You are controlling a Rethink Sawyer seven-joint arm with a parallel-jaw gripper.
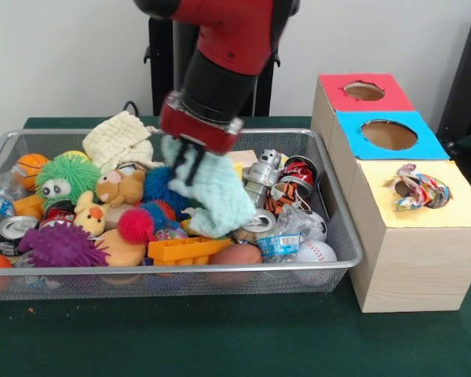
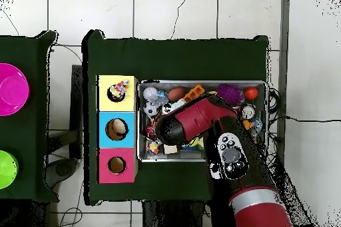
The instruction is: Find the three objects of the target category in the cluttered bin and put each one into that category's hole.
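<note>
Cloth is the thing in hand: the gripper (image 1: 190, 161) is clamped on a pale mint cloth (image 1: 212, 192), which hangs from the fingers over the middle of the wire bin (image 1: 341, 228), its lower end seemingly brushing the clutter. Beside the bin's right edge stands the wooden box with three holes; the yellow hole (image 1: 416, 191) already holds a crumpled colourful bundle (image 1: 420, 188), while the blue hole (image 1: 388, 134) and the red hole (image 1: 364, 90) look empty. To do this well, I would lift straight up until the trailing end clears the toys and the bin's rim, so nothing snags or gets dragged out, then carry it across and centre the hanging cloth over its hole before releasing. Which hole suits cloth cannot be read from here.
</note>
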